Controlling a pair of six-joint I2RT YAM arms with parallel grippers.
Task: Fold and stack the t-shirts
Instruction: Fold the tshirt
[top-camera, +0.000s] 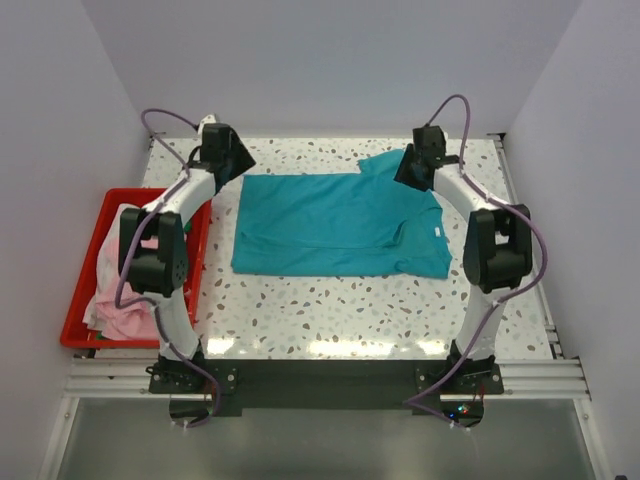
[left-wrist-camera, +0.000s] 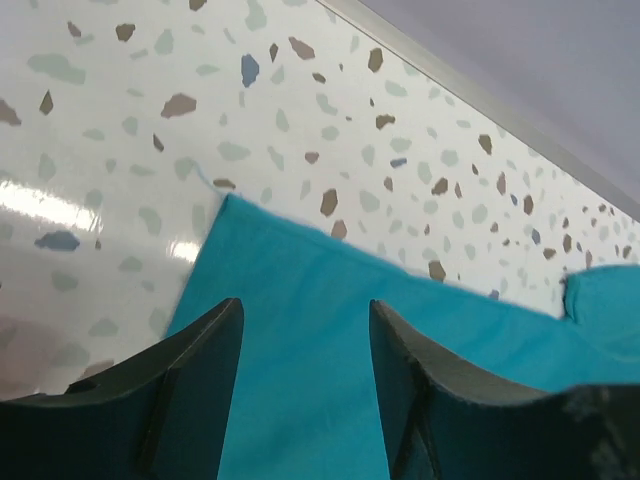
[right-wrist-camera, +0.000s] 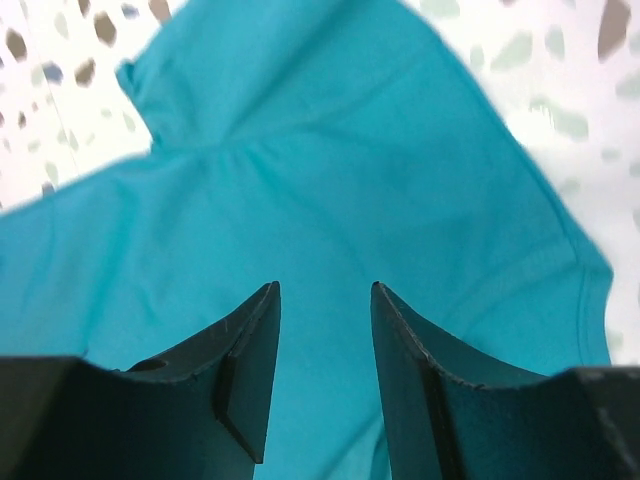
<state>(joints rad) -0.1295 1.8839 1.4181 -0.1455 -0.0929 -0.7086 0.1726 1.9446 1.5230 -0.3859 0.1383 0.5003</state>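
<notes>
A teal t-shirt (top-camera: 340, 222) lies flat on the speckled table, its collar to the right and one sleeve sticking out at the far right. My left gripper (top-camera: 236, 165) is open and empty above the shirt's far-left corner (left-wrist-camera: 300, 330). My right gripper (top-camera: 408, 172) is open and empty over the far sleeve (right-wrist-camera: 330, 170). A light pink shirt (top-camera: 125, 300) and a white piece (top-camera: 112, 255) lie bunched in the red bin (top-camera: 84, 262) on the left, with a scrap of dark green beside them.
The red bin sits on the table's left side beside the left arm. White walls close in the table (top-camera: 330, 310) on three sides. A metal rail (left-wrist-camera: 480, 95) runs along the near edge.
</notes>
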